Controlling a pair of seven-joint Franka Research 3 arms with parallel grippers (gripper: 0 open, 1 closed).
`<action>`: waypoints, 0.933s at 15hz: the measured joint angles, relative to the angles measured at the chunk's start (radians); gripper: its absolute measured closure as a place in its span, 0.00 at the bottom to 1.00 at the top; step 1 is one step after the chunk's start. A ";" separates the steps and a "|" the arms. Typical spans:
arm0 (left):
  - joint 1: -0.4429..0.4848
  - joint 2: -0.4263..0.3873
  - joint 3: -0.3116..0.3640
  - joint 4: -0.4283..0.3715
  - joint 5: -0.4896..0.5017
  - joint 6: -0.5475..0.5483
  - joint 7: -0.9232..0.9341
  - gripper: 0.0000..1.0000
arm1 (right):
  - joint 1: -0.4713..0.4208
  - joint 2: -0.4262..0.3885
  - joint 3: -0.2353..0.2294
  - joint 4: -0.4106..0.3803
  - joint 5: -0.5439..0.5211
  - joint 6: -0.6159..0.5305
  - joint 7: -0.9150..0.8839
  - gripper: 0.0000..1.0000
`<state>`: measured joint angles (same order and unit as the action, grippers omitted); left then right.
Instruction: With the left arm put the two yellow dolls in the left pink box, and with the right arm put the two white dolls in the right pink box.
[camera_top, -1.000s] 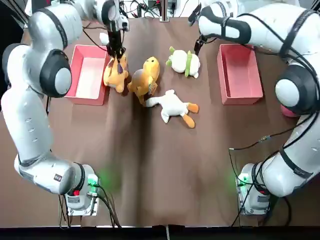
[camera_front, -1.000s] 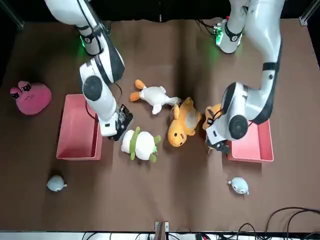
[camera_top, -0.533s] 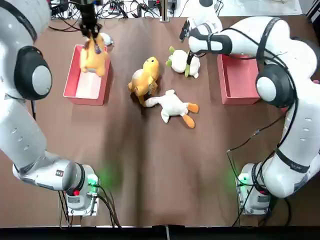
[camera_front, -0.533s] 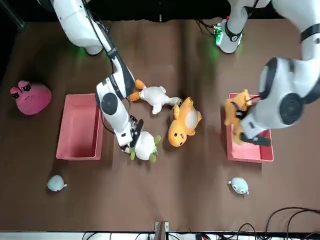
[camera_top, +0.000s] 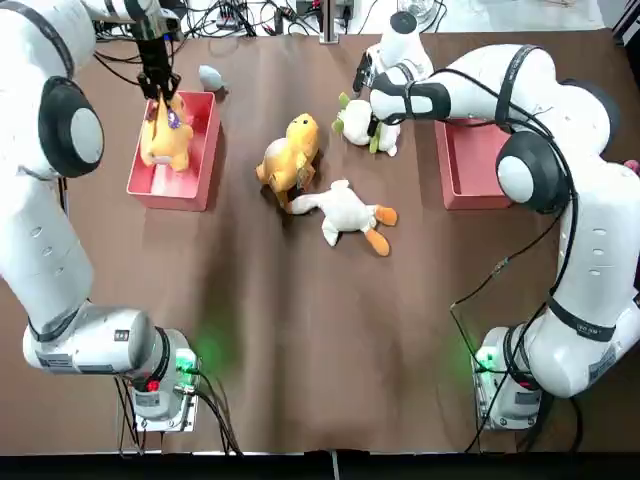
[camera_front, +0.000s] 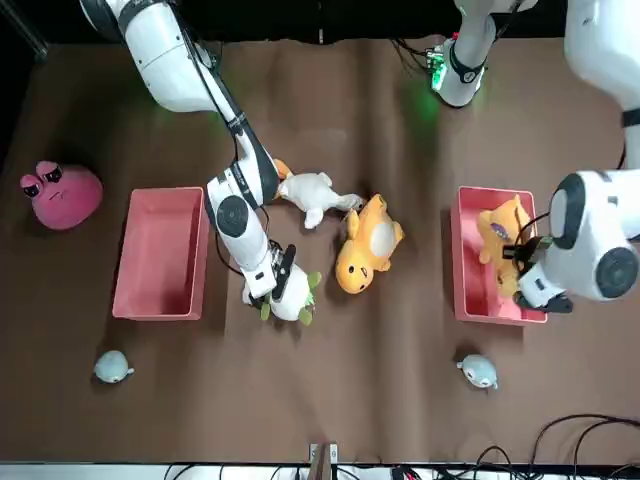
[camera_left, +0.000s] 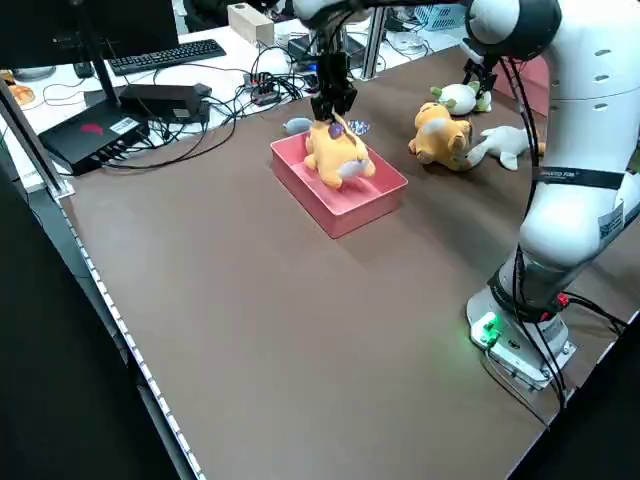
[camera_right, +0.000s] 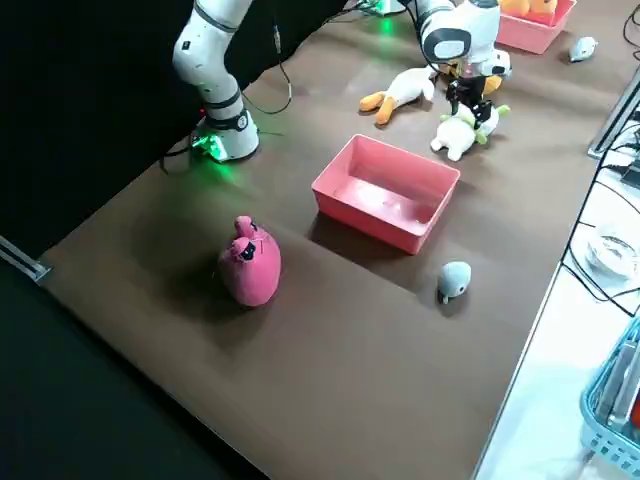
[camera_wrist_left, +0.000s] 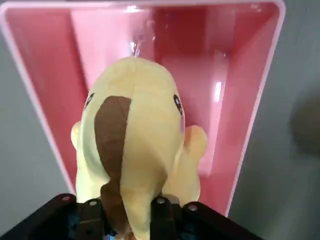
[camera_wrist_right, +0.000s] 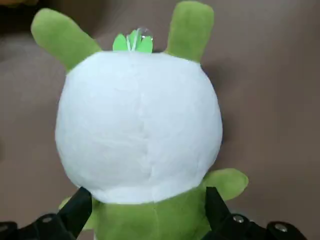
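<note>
From where I stand opposite the arms, a pink plush with dark eyes (camera_front: 66, 196) sits toward ten o'clock on the brown table (camera_front: 340, 400). Two small pale-blue toys lie there too, one (camera_front: 112, 367) toward eight o'clock, the other (camera_front: 479, 371) toward four.

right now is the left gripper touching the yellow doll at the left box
Touching: the left wrist view shows the left gripper pinching the yellow doll between its fingers. The right gripper straddles a white doll.
</note>
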<state>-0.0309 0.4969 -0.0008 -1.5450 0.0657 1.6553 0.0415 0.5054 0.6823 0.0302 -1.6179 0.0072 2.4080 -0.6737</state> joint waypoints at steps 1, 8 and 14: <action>-0.001 0.019 -0.001 0.000 0.000 0.029 -0.002 0.94 | 0.000 0.002 -0.001 0.000 0.000 0.000 -0.011 0.00; 0.017 0.059 -0.002 0.005 0.000 0.067 -0.006 0.51 | 0.001 0.006 0.000 -0.001 0.000 0.000 -0.039 0.53; 0.001 -0.048 -0.063 0.034 -0.007 -0.018 -0.054 0.04 | 0.001 -0.007 -0.001 0.003 0.000 -0.024 -0.031 0.82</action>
<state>-0.0303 0.4494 -0.0638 -1.5106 0.0585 1.6376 -0.0128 0.5063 0.6756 0.0293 -1.6149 0.0076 2.3840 -0.7044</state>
